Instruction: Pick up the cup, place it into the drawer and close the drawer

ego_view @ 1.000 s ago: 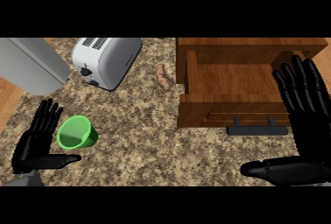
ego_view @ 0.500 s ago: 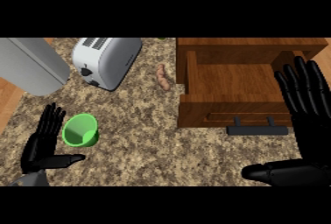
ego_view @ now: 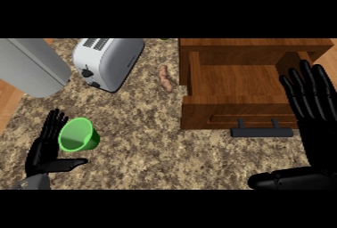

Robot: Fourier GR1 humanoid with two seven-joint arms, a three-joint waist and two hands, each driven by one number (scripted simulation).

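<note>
The speckled granite counter (ego_view: pixel 164 147) carried a green cup (ego_view: pixel 79 135) at eight o'clock, a silver toaster (ego_view: pixel 107 62) at eleven, a small brownish item (ego_view: pixel 166 79) at twelve, and an open wooden drawer (ego_view: pixel 237 95) at two.

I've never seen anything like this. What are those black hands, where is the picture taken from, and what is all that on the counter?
You are looking down from the robot's head at a speckled kitchen counter. The black shapes are its own hands: the left hand is open beside a green cup, not gripping it yet; the right hand is open at the right edge, beside a wooden drawer that stands pulled open. A toaster and a small brownish thing I cannot identify also lie there. Nothing is held.
</note>
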